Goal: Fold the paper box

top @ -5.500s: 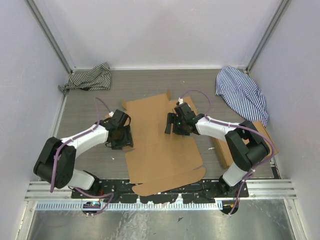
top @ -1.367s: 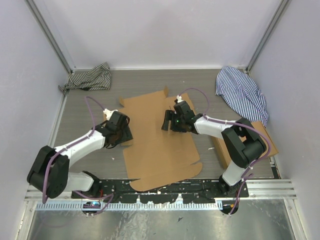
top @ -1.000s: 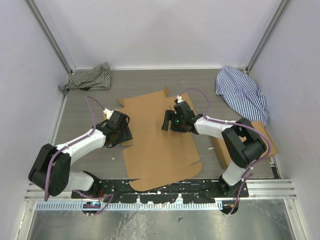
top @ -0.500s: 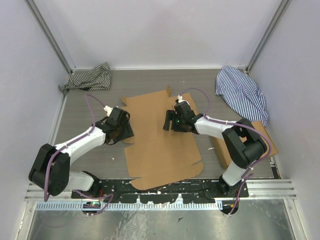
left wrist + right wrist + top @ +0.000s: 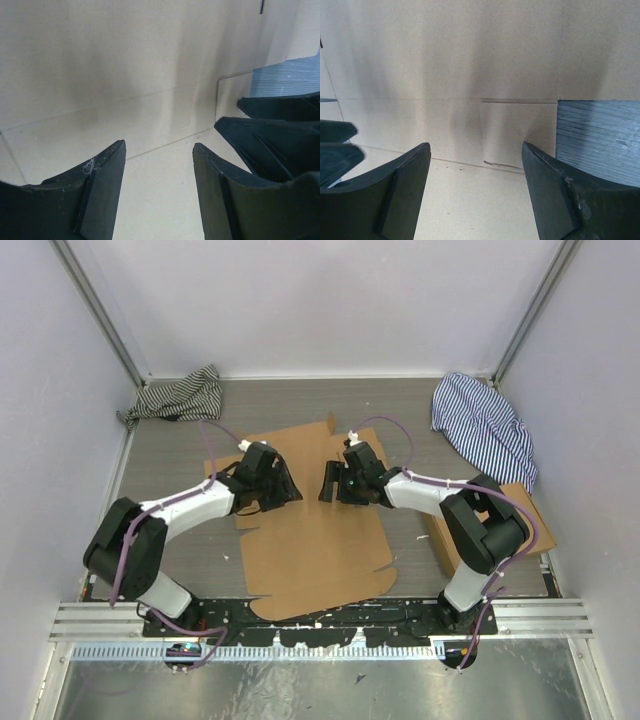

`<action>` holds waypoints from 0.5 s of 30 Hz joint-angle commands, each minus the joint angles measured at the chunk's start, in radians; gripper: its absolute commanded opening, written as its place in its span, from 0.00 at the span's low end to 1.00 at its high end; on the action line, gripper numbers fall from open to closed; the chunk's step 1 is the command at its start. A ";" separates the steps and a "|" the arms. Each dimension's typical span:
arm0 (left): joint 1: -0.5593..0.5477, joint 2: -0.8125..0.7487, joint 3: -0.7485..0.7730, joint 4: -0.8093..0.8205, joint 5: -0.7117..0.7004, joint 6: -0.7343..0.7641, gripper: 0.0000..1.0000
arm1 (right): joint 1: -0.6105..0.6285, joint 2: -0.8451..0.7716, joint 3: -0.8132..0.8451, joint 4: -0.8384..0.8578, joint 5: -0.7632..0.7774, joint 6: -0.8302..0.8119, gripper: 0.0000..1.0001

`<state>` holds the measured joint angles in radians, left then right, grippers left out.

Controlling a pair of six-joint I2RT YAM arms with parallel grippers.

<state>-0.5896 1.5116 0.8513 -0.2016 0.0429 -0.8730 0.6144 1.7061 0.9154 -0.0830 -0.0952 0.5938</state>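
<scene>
The paper box [image 5: 315, 540] lies flat and unfolded on the table [image 5: 170, 455]. Left gripper [image 5: 283, 487] and right gripper [image 5: 328, 483] hang over its far half, jaws apart, empty. The 2 sit close and could collide; a shallow push may slide the sheet instead of creasing it

paper box [image 5: 315, 540] centre | second box [image 5: 437, 545] right | cloth [image 5: 178, 395] far-left

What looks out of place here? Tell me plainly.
The flat paper box lies askew to the edges of the table, not squared up between the arms. A dark striped cloth and a blue striped cloth lie crumpled in the far corners. Nothing looks torn or spilled.
</scene>
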 commanded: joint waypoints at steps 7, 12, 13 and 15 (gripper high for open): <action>-0.003 -0.108 -0.014 -0.072 -0.078 0.017 0.63 | 0.022 0.090 -0.039 -0.153 -0.047 0.020 0.79; 0.012 -0.333 -0.075 -0.234 -0.294 0.034 0.68 | 0.023 0.109 -0.031 -0.143 -0.058 0.019 0.79; 0.029 -0.348 -0.096 -0.252 -0.299 0.040 0.68 | 0.024 0.111 -0.030 -0.143 -0.060 0.017 0.79; 0.072 -0.347 -0.124 -0.275 -0.266 0.050 0.69 | 0.023 0.114 -0.027 -0.144 -0.060 0.012 0.79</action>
<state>-0.5755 1.1763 0.7979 -0.3511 -0.1471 -0.8551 0.6163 1.7275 0.9348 -0.0784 -0.1261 0.5987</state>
